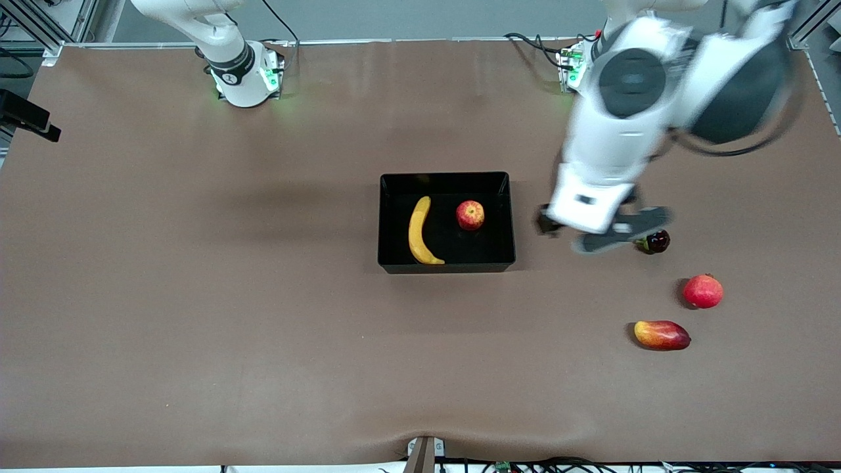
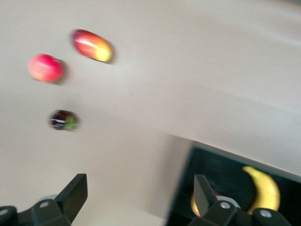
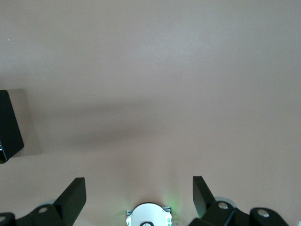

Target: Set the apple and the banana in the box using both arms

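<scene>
The black box [image 1: 445, 176] sits mid-table. Inside it lie the yellow banana [image 1: 420, 231] and the small red-and-yellow apple [image 1: 470, 215], side by side and apart. My left gripper [image 1: 585, 230] hangs open and holds nothing, over the bare table beside the box toward the left arm's end; the arm is motion-blurred. In the left wrist view its gripper [image 2: 141, 195] is spread wide, with the box [image 2: 221, 169] and banana [image 2: 265, 188] past one finger. My right gripper [image 3: 139, 195] is open over bare table near its own base and shows at the left edge of the front view.
A small dark fruit [image 1: 654, 242], a plain red round fruit [image 1: 703, 292] and a red-and-yellow mango [image 1: 661, 335] lie toward the left arm's end, nearer the front camera than the left gripper. The right gripper's black fingers jut in over the table at the right arm's end.
</scene>
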Controlling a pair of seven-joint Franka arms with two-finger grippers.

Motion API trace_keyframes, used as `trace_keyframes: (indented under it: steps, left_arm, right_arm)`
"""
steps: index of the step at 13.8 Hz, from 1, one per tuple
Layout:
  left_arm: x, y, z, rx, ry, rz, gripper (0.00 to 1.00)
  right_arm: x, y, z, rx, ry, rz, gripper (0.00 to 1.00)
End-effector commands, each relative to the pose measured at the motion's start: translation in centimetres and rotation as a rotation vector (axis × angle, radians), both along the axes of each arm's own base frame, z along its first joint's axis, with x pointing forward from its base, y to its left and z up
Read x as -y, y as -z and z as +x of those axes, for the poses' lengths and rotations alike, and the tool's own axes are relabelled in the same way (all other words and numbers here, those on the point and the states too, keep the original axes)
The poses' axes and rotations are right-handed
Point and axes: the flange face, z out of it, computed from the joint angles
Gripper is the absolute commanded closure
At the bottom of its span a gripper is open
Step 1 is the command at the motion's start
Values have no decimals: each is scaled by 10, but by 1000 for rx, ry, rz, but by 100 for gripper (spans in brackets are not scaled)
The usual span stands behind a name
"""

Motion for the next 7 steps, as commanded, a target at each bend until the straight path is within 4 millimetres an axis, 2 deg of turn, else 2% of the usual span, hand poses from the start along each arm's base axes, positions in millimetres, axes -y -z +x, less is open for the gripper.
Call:
trace_keyframes:
  steps: [1, 2, 3, 5, 7]
  left_arm:
    - [-65, -33, -8, -30, 107, 6, 0]
    - [-92, -46, -7, -36, 159, -20, 0]
    - [-109, -59, -12, -33, 189, -50, 0]
    - [-122, -75, -32, -29, 246, -54, 0]
    - [-141, -79, -53, -38, 241, -97, 0]
  right_arm:
    - [1, -2, -1, 2, -10, 14, 0]
    - [0, -3, 0, 7, -13, 14, 0]
    - [-2, -3, 0, 7, -25, 14, 0]
    - [0, -4, 0, 14, -74, 19, 0]
    - [-1, -4, 0, 14, -88, 20, 0]
